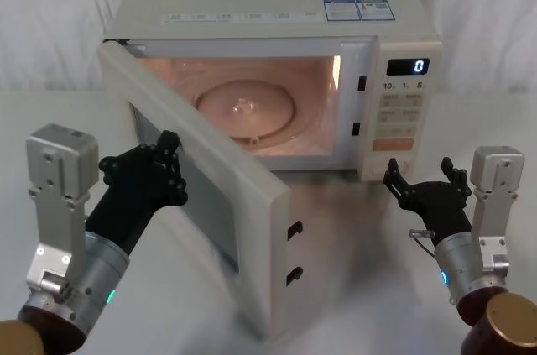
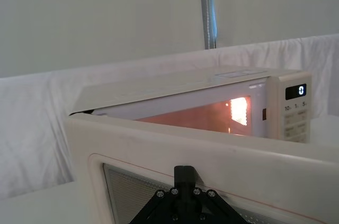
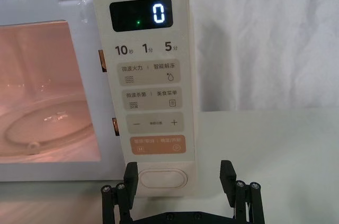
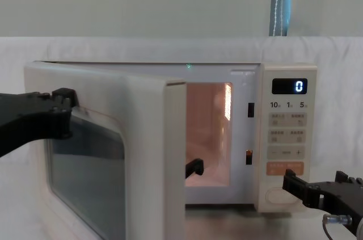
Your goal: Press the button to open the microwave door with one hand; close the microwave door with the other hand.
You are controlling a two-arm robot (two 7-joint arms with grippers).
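Against the smooth cream microwave door [image 1: 210, 204] rests the left tool [image 1: 159, 166], prongs shut; right tool [image 1: 426, 180] gapes empty

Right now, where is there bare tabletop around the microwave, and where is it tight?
Bare tabletop lies between the open microwave door and the right tool, and right of the microwave. It is tight at the door's outer face, where the left tool sits close, and between the button and the right tool.

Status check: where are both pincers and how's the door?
Left pincer against the outer face of the microwave door, door swung wide open. Right pincer open, just short of the button. Nothing in the door's path.
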